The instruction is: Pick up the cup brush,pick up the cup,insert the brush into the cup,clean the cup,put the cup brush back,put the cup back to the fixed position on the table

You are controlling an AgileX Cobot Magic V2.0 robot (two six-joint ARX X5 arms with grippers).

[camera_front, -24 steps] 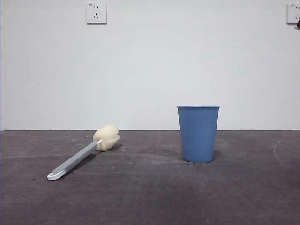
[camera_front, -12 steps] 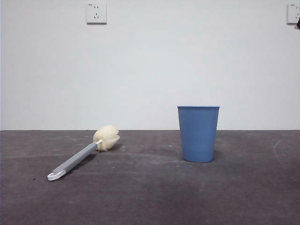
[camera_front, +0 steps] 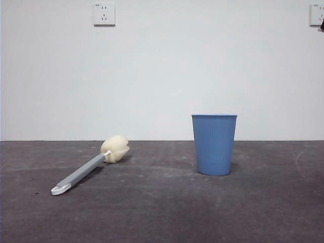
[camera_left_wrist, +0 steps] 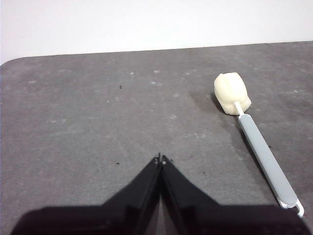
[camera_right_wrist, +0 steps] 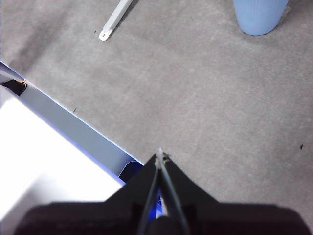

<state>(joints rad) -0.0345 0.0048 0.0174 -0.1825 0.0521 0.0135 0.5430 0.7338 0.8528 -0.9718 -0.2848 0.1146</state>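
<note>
Nothing has moved since the earlier front views: brush and cup lie exactly as before and neither arm has come in, so by my judgement the task has not begun and the first pick-up is still ahead. Left gripper (camera_left_wrist: 160, 159) hangs above bare table (camera_left_wrist: 88, 122), its black jaws pressed together, empty; the cup brush (camera_left_wrist: 254, 137) lies near it toward two o'clock. Right gripper (camera_right_wrist: 160, 155) also has its jaws together and holds nothing, with the cup (camera_right_wrist: 259, 14) well apart toward one o'clock. From the front, the cup brush (camera_front: 91, 167) lies flat, its cream-yellow sponge head away from the camera, its grey handle running toward seven o'clock to a white loop. At three o'clock from it, well apart, the cup (camera_front: 214, 144) stands upright, blue, finely ribbed, tapering downward
</note>
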